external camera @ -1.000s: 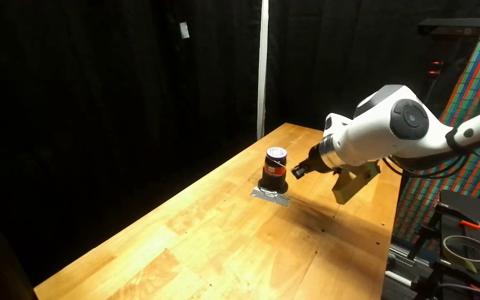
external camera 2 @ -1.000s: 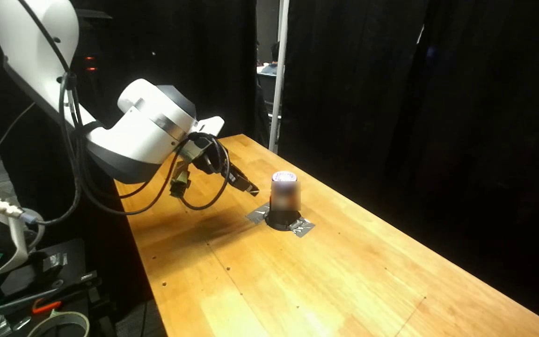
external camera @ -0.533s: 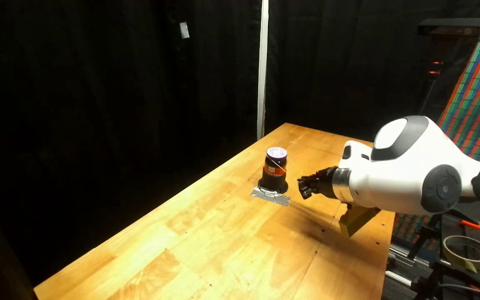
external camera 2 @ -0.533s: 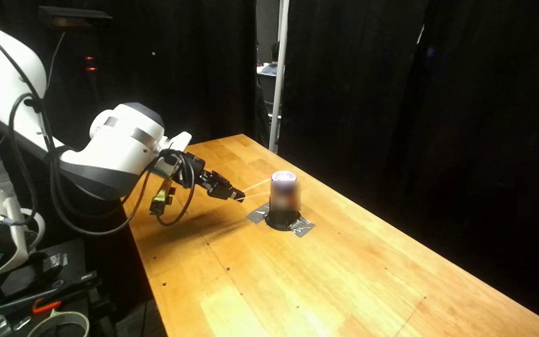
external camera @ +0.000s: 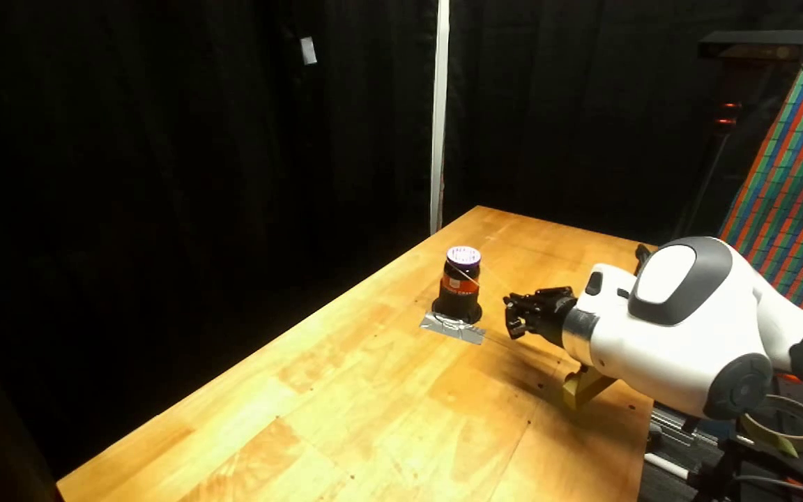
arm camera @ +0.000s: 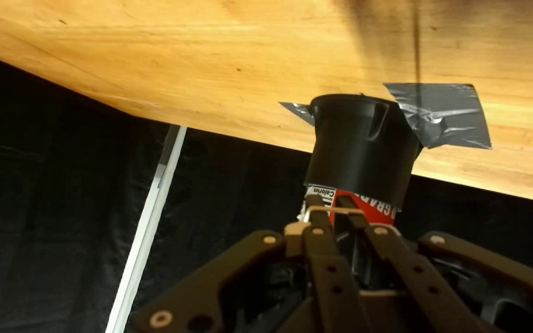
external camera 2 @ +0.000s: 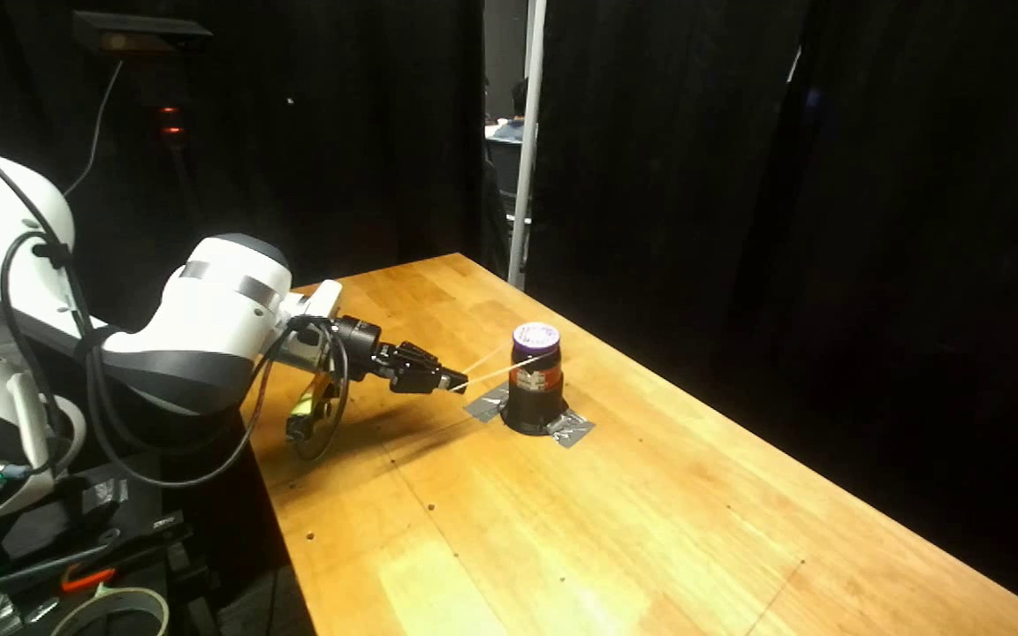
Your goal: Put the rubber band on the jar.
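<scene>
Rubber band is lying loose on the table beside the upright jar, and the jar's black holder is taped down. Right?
Not the band: the rubber band is stretched between the jar and the fingers, as an exterior view shows. The jar is upright, and its black holder is taped to the table.

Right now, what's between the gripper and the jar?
The rubber band: in an exterior view, its two pale strands stretch across the gap from the tip of the gripper to the upper part of the jar.
</scene>
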You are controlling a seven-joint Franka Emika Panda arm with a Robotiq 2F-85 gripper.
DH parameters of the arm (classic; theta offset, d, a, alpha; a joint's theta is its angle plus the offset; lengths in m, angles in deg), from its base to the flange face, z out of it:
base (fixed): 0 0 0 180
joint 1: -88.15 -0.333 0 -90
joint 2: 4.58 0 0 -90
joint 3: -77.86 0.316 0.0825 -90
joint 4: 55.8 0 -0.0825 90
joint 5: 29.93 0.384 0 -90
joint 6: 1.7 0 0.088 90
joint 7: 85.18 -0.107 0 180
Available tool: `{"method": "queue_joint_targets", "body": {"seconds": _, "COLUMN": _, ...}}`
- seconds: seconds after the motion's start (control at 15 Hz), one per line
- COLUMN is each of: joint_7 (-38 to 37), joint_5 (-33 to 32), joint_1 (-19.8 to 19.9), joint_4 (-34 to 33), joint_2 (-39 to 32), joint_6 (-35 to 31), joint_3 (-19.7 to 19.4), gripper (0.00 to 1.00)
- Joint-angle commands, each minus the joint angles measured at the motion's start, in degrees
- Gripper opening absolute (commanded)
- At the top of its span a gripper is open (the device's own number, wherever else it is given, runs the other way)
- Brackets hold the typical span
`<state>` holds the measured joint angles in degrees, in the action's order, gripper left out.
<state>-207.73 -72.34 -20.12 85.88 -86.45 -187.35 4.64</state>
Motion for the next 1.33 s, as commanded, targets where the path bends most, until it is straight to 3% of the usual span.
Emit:
{"method": "queue_joint_targets", "body": {"seconds": 0.0, "joint_7": -4.0, "joint_5": 2.5, "joint_1": -4.6, "joint_4": 1.7, "joint_2": -7.3, "joint_6": -0.3, "joint_3": -0.4, "gripper": 0.14}}
{"method": "queue_joint_targets", "body": {"seconds": 0.4, "joint_7": -9.9, "joint_5": -5.6, "joint_1": -9.6, "joint_4": 0.7, "joint_2": -4.1, "joint_6": 12.5, "joint_3": -2.1, "gripper": 0.15}}
{"method": "queue_joint_targets", "body": {"seconds": 0.8, "joint_7": -20.1, "joint_5": -16.4, "joint_1": -9.4, "joint_4": -0.2, "joint_2": -3.4, "joint_6": 16.9, "joint_3": -1.8, "gripper": 0.16}}
{"method": "queue_joint_targets", "body": {"seconds": 0.87, "joint_7": -20.6, "joint_5": -17.3, "joint_1": -8.7, "joint_4": -0.2, "joint_2": -3.4, "joint_6": 16.2, "joint_3": -2.0, "gripper": 0.40}}
{"method": "queue_joint_targets", "body": {"seconds": 0.93, "joint_7": -20.9, "joint_5": -19.0, "joint_1": -8.0, "joint_4": -0.2, "joint_2": -3.4, "joint_6": 14.5, "joint_3": -2.8, "gripper": 0.40}}
{"method": "queue_joint_targets", "body": {"seconds": 1.07, "joint_7": -17.0, "joint_5": -22.9, "joint_1": -4.6, "joint_4": 0.0, "joint_2": -3.4, "joint_6": 5.5, "joint_3": -8.0, "gripper": 0.55}}
{"method": "queue_joint_targets", "body": {"seconds": 1.27, "joint_7": -8.3, "joint_5": -30.3, "joint_1": 4.0, "joint_4": -2.2, "joint_2": 1.6, "joint_6": -7.5, "joint_3": -17.9, "gripper": 0.77}}
